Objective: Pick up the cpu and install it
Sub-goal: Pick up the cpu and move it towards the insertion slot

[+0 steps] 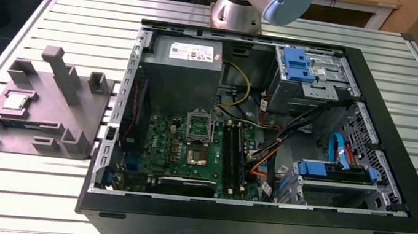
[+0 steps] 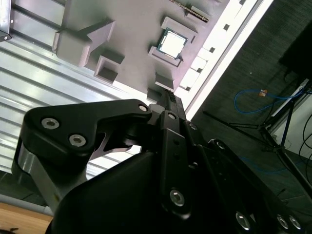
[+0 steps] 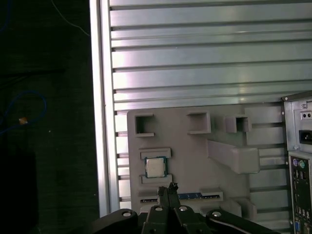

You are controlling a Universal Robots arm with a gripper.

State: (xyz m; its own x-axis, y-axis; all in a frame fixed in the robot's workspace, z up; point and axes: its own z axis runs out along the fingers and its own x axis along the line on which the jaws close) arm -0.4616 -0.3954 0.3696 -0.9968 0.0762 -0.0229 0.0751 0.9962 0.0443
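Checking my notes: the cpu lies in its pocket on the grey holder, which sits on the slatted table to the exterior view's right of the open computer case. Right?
Not quite. The exterior view shows the grey holder on its left of the open computer case, not the right. The cpu does lie in its pocket there, on the slatted table.

"DELL" legible on the motherboard in the exterior view, white label (image 1: 188,51) on the grey power supply box (image 1: 182,85) in the computer case (image 1: 258,233) with print too fine to read, other motherboard (image 1: 165,143) markings unreadable, cpu (image 3: 155,167) top face showing no readable marking.
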